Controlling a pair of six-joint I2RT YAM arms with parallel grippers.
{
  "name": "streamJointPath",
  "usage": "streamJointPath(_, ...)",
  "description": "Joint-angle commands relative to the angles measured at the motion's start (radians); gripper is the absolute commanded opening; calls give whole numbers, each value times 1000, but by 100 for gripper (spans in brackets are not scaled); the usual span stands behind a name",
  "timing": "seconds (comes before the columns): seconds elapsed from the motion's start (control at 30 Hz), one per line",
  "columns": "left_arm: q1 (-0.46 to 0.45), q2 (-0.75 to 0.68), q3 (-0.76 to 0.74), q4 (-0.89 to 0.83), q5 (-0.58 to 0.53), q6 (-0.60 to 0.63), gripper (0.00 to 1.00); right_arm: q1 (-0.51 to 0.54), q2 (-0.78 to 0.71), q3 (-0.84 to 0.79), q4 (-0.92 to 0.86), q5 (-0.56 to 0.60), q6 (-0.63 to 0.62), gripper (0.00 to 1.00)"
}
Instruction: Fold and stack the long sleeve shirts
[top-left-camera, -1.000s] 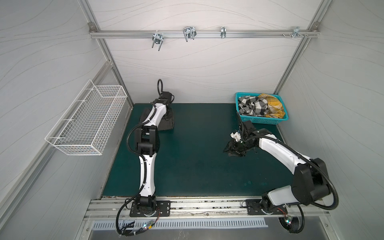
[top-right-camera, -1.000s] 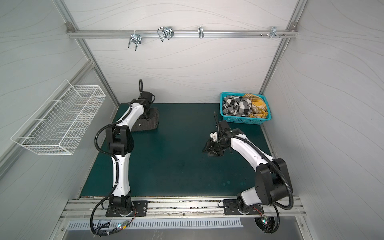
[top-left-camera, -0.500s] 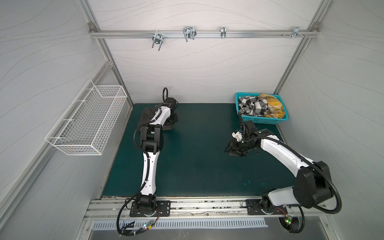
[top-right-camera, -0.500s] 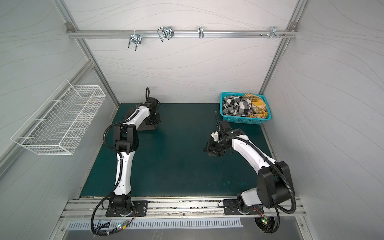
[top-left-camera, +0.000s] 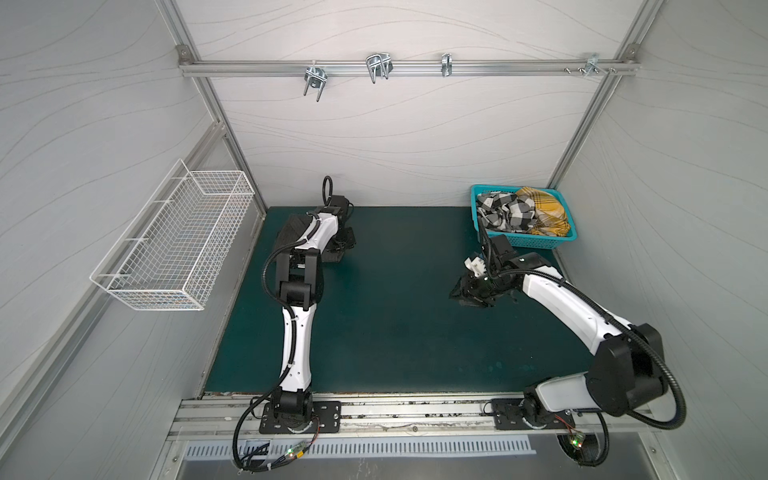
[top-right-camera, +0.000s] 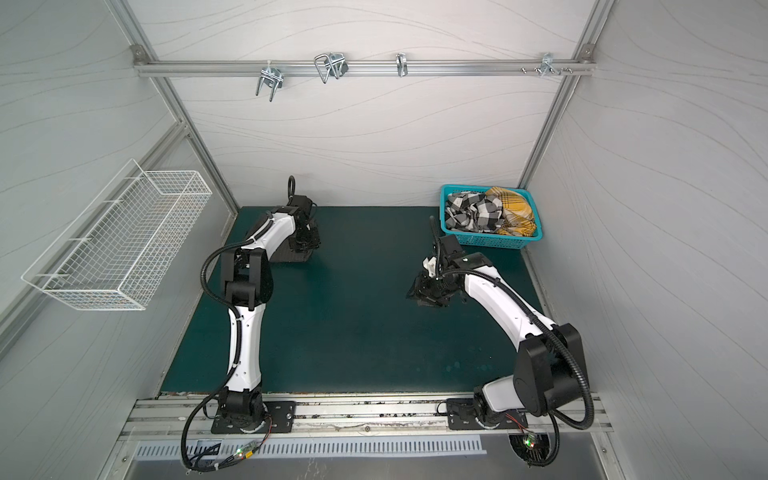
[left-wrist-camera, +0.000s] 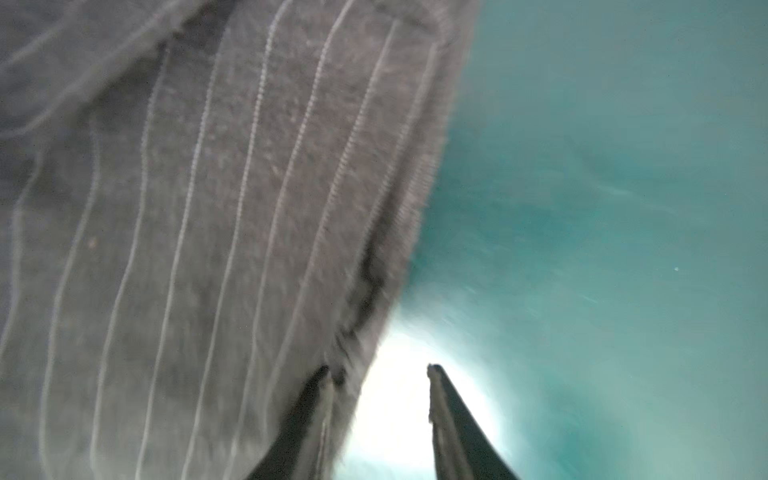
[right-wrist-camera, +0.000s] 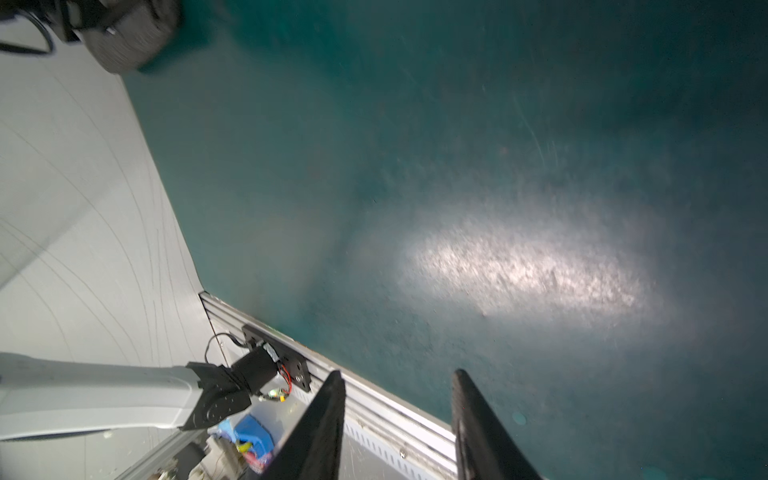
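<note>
Lying folded at the table's (top-left-camera: 395, 332) back left, a fuzzy charcoal shirt (left-wrist-camera: 208, 208) with thin pale stripes is flanked by the left gripper (left-wrist-camera: 380, 367), jaws parted, holding nothing. The right gripper (right-wrist-camera: 397, 371) is parted too, empty. A checked shirt (top-left-camera: 505, 212) and a yellow shirt (top-left-camera: 542, 210) are heaped in a basket (top-left-camera: 528, 241).

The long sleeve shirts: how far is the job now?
Done: the dark charcoal pinstriped shirt looks folded, far left on the green mat. In hand: nothing; left gripper and right gripper are open. Left: the black-and-white checked shirt and mustard-yellow plaid shirt, bunched in the teal plastic basket.
</note>
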Motion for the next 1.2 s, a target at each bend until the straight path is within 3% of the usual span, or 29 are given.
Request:
streamJointPath(0.0, -21, -183, 0, 11, 81, -26, 47, -30, -24, 108, -28, 116, 7, 46)
streamJointPath(0.1, -31, -339, -92, 75, 136, -38, 54, -70, -58, 164, 34, 234, 39, 49)
streamJointPath(0.13, -32, -405, -146, 110, 148, -36, 64, -83, -84, 154, 80, 269, 50, 50)
streamJointPath(0.17, -32, -464, -198, 148, 151, -32, 67, -91, -105, 134, 137, 306, 62, 52)
streamJointPath(0.23, -32, -604, -380, 256, 129, -4, 68, -102, -154, 57, 261, 416, 92, 66)
streamJointPath(0.27, -32, -677, -463, 316, 97, 8, 68, -110, -169, 20, 310, 460, 111, 70)
streamJointPath(0.33, -30, -822, -673, 464, -46, 36, 69, -123, -189, -82, 382, 587, 164, 70)
streamJointPath(0.43, -30, -973, -1001, 746, -240, 155, 71, -148, -188, -177, 429, 812, 96, 74)
streamJointPath(0.5, -23, -987, -1145, 839, -342, 186, 77, -168, -155, -205, 441, 949, 19, 76)
streamJointPath(0.57, 12, -932, -1192, 810, -364, 188, 77, -187, -131, -246, 451, 1105, -12, 76)
streamJointPath(0.63, 49, -895, -1268, 868, -406, 136, 76, -213, -141, -350, 611, 1180, -110, 77)
streamJointPath(0.73, 60, -851, -1408, 1135, -447, 201, 78, -295, -130, -502, 846, 1119, -188, 80)
streamJointPath(0.8, 62, -819, -1376, 1125, -406, 263, 78, -331, -71, -535, 947, 1054, -208, 99)
streamJointPath(0.93, 105, -852, -1464, 1325, -288, 288, 83, -329, 57, -548, 1173, 883, -322, 99)
streamJointPath(1.0, 163, -864, -1569, 1523, -212, 236, 86, -327, 118, -594, 1383, 684, -423, 99)
streamJointPath(1.03, 172, -845, -1609, 1649, -201, 243, 92, -307, 143, -579, 1388, 660, -468, 99)
streamJointPath(1.1, 161, -803, -1606, 1660, -105, 287, 99, -250, 159, -600, 1452, 620, -570, 99)
streamJointPath(1.17, 142, -780, -1623, 1725, -104, 319, 100, -332, 171, -701, 1631, 491, -527, 99)
